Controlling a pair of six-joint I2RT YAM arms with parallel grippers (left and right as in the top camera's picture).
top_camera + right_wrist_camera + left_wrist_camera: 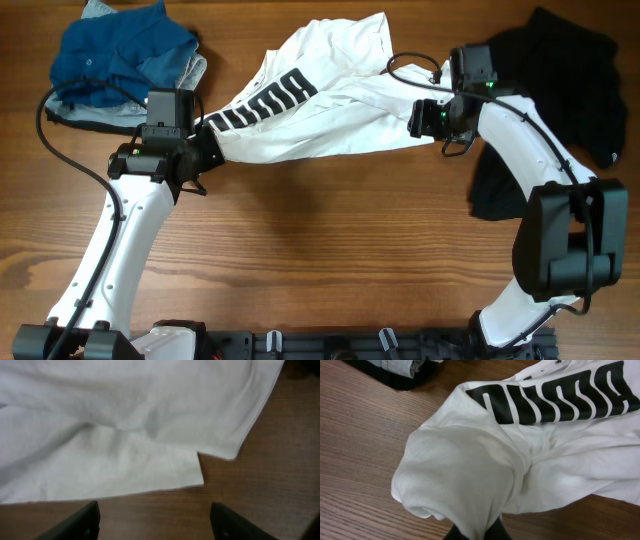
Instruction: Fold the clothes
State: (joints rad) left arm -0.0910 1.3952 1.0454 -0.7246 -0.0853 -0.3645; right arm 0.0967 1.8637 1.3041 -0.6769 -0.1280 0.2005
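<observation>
A white shirt (320,115) with black PUMA lettering lies stretched across the table's far middle. My left gripper (205,140) is shut on the shirt's left end; in the left wrist view the white fabric (470,465) bunches between the fingers (479,532). My right gripper (420,120) is open and empty just off the shirt's right edge. In the right wrist view its two fingers (155,520) stand wide apart above bare wood, with the shirt's hem and corner (190,472) just ahead of them.
A pile of blue and grey clothes (120,60) lies at the far left, partly seen in the left wrist view (400,367). A black garment (560,90) lies at the far right under the right arm. Bare wooden table (320,260) spans the near side.
</observation>
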